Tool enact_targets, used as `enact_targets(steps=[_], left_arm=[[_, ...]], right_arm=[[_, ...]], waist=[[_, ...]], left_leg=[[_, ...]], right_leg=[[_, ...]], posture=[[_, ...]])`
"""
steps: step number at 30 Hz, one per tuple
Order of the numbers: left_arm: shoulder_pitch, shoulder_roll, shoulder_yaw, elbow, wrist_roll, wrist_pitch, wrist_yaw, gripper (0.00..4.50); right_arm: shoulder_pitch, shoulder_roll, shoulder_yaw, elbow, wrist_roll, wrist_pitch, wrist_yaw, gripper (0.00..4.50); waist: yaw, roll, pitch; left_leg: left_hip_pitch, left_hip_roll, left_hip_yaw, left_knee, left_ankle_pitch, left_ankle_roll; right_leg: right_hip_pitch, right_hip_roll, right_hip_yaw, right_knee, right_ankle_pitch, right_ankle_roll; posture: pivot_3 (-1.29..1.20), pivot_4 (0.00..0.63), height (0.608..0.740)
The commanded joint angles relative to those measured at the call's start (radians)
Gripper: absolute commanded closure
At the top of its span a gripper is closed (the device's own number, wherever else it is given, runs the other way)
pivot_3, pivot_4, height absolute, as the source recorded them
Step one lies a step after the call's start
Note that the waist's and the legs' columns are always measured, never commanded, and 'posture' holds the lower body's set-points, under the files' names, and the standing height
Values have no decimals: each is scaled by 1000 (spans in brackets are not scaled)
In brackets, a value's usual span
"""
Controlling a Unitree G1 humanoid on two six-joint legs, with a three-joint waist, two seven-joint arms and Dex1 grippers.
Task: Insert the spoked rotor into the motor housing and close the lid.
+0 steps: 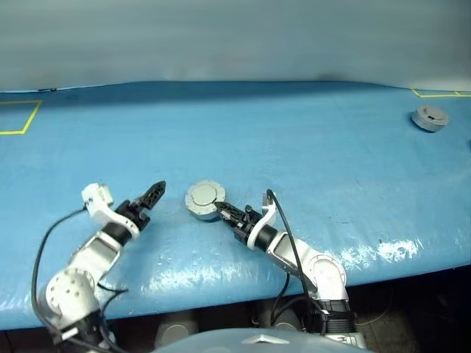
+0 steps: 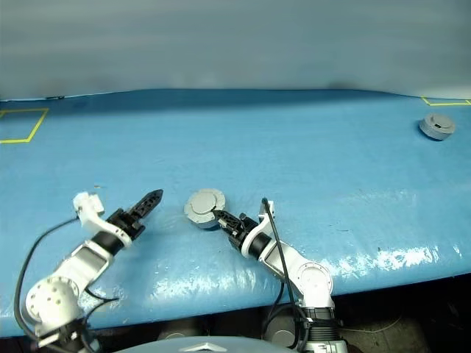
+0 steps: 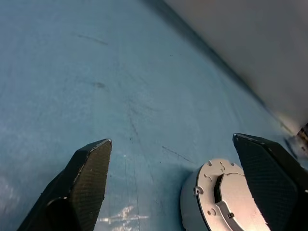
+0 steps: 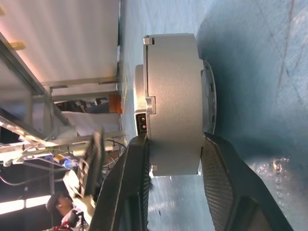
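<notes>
Lid [image 1: 204, 196] sitting closed over motor housing [image 4: 173, 103], so I am not seeing anything of housing inside. Right gripper [image 1: 223, 211] fingertips hiding near-right part of housing rim from me. Small grey puck [image 1: 430, 118] at far right reading too small for detail. Yellow tape outline [image 1: 20, 118] at far left running off picture edge.

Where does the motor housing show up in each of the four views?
Left eye: motor housing, low centre held just above blue table.
Right eye, low centre.
Left wrist, bottom right.
Right wrist, centre, between fingers.
Shared landmark: right claw at its edge.
</notes>
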Motion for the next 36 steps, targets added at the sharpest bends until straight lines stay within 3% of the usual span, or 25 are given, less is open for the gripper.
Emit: enact_targets(steps=[1, 6, 13, 22, 31, 36], left_arm=[[66, -112, 7, -39, -245, -58, 45, 0], [133, -182, -91, -22, -460, -117, 128, 0], [157, -131, -223, 9, -617, -201, 132, 0], [170, -78, -317, 57, -637, -291, 81, 0], [173, -35, -334, 68, -631, -321, -89, 0], [175, -34, -338, 81, -637, -338, -80, 0]], right_arm=[[-72, 108, -13, -61, 69, -48, 0, 3294], [-118, 106, 11, -80, 105, -66, -25, 3294], [-138, 95, 56, -109, 149, -65, -46, 3295], [-126, 86, 120, -148, 198, -56, -69, 3295], [-117, 65, 156, -155, 212, -51, -74, 3295], [-111, 59, 164, -160, 215, -53, -75, 3295]], waist=[[2, -5, 3], [-1, -5, 3], [-3, -4, 3], [-5, -4, 3], [-5, -4, 3], [-5, -4, 3]], left_leg=[[-1, 0, 0, 1, 0, 0], [-2, 2, -1, 3, 1, 2], [-2, 1, 0, 3, 1, 2], [-2, 1, 0, 3, 1, 2], [-2, 1, 1, 3, 1, 2], [-2, 1, 1, 3, 1, 2]], right_leg=[[0, 0, 0, 0, 0, 0], [0, 3, -1, 1, 0, -8], [-1, 3, 0, 0, 3, -3], [-1, 3, 0, 0, 1, -8], [-1, 3, 0, 0, 0, -8], [-1, 3, 0, 0, 0, -8]], posture=[[0, 150, 740], [0, 150, 740], [0, 150, 740], [0, 150, 740], [0, 150, 740], [0, 150, 740]])
